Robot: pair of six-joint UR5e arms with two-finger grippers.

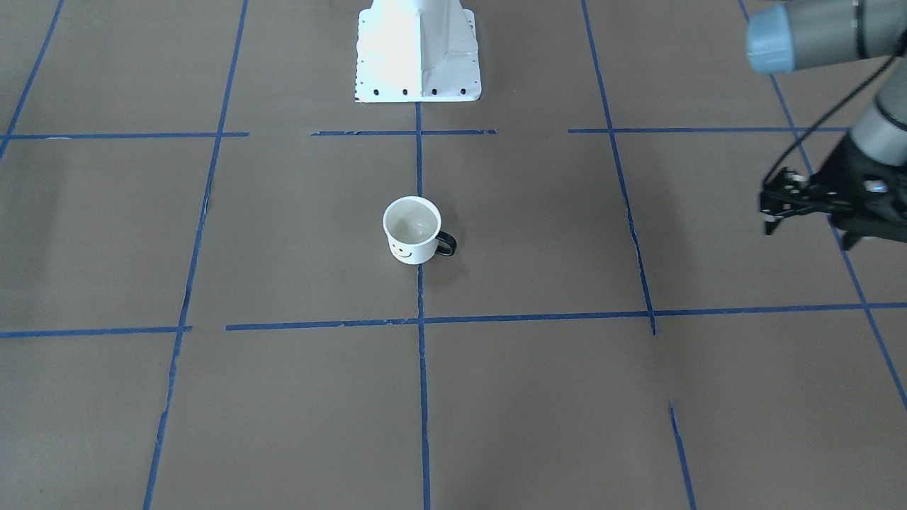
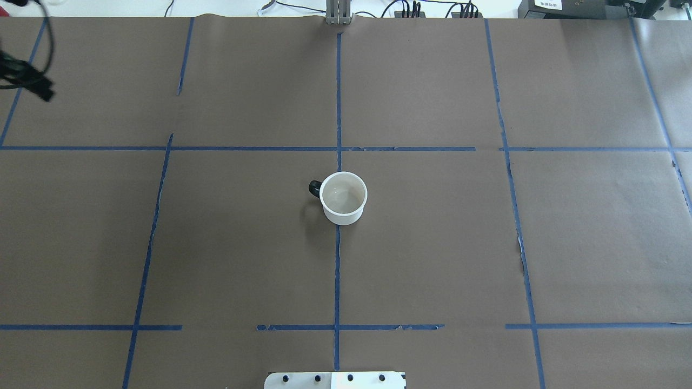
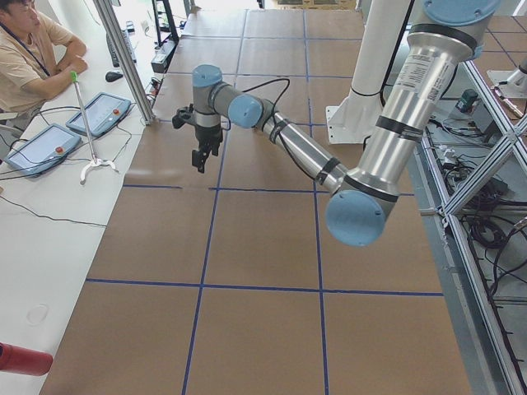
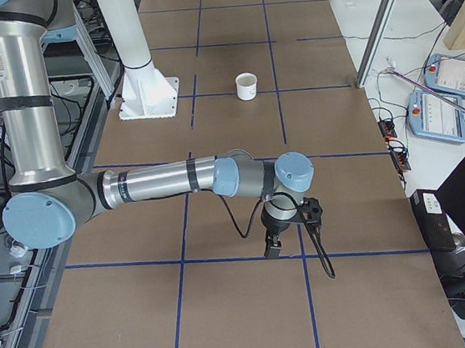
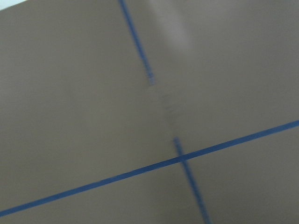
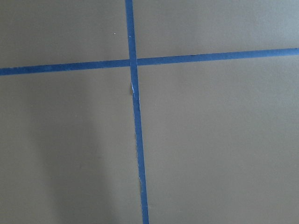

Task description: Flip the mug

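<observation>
The white mug [image 1: 412, 231] stands upright, mouth up, at the middle of the table on the blue centre line. Its smiley face points away from the robot and its black handle [image 1: 446, 244] points toward the robot's left. It also shows in the overhead view [image 2: 344, 198] and far off in the exterior right view [image 4: 246, 86]. My left gripper [image 1: 847, 243] hangs empty above the table's far left part, far from the mug, fingers wide apart; it also shows in the overhead view [image 2: 47, 96]. My right gripper [image 4: 271, 249] shows only in the exterior right view, far from the mug; it is open.
Brown paper with a blue tape grid [image 2: 338, 148] covers the table. The robot's white base [image 1: 418, 49] stands at the near edge. An operator [image 3: 33, 49] sits beyond the far edge with tablets [image 3: 103, 111]. Both wrist views show only paper and tape.
</observation>
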